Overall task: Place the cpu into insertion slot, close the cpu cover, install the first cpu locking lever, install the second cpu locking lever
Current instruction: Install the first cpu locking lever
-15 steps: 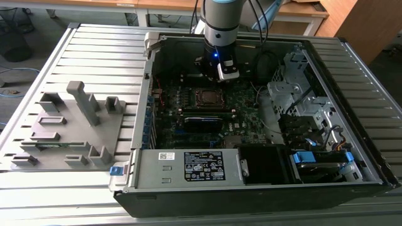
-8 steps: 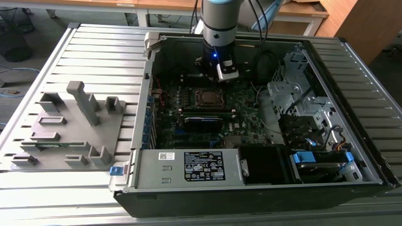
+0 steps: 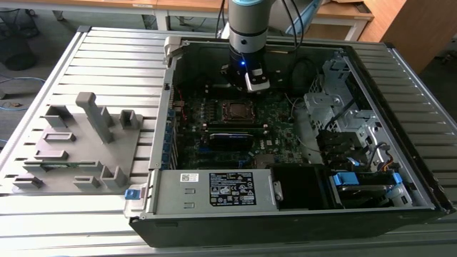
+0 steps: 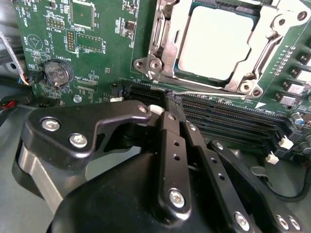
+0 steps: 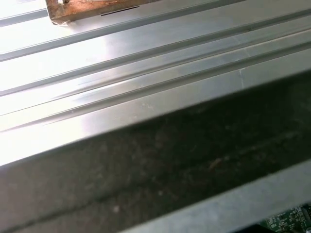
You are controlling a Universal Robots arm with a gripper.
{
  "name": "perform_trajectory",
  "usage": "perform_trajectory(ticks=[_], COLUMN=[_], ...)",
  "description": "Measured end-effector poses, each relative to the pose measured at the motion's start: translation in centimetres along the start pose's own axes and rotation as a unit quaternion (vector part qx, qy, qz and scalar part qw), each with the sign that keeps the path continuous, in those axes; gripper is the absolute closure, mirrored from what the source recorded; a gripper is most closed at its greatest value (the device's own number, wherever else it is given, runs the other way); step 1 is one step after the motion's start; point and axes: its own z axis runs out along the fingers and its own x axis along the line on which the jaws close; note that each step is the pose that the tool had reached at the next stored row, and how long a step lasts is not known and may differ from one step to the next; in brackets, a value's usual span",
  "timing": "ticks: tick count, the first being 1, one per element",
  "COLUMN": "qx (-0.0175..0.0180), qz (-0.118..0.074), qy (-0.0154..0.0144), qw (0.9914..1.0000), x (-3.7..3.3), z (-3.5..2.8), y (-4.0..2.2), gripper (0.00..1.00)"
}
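The cpu (image 4: 216, 41) lies flat in the insertion slot (image 3: 236, 111) on the green board, its pale grey face showing. The silvery cpu cover (image 4: 164, 46) lies down around the chip as a frame. A thin metal locking lever (image 4: 209, 93) runs along the socket's edge nearest my gripper. In the second wrist view my gripper (image 4: 167, 99), with black linkages, hovers over the long memory slots just beside the socket and holds nothing that I can see. In the exterior view the gripper (image 3: 256, 85) hangs inside the open computer case, a little behind the socket.
Long black memory slots (image 4: 233, 121) and a coin battery (image 4: 57, 73) flank the socket. The case holds a power supply (image 3: 214, 190) in front and a drive cage (image 3: 343, 107) at the exterior view's right. A grey fixture tray (image 3: 78, 144) sits on the ribbed metal table (image 5: 121, 58).
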Motion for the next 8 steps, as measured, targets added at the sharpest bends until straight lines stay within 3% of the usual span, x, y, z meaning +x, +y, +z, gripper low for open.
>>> perform_trajectory(ticks=[8], qx=[-0.0010], qz=[0.000], qy=[-0.0030], qw=[0.99999], x=[0.31], z=[0.03], y=[-0.19], gripper=[0.89])
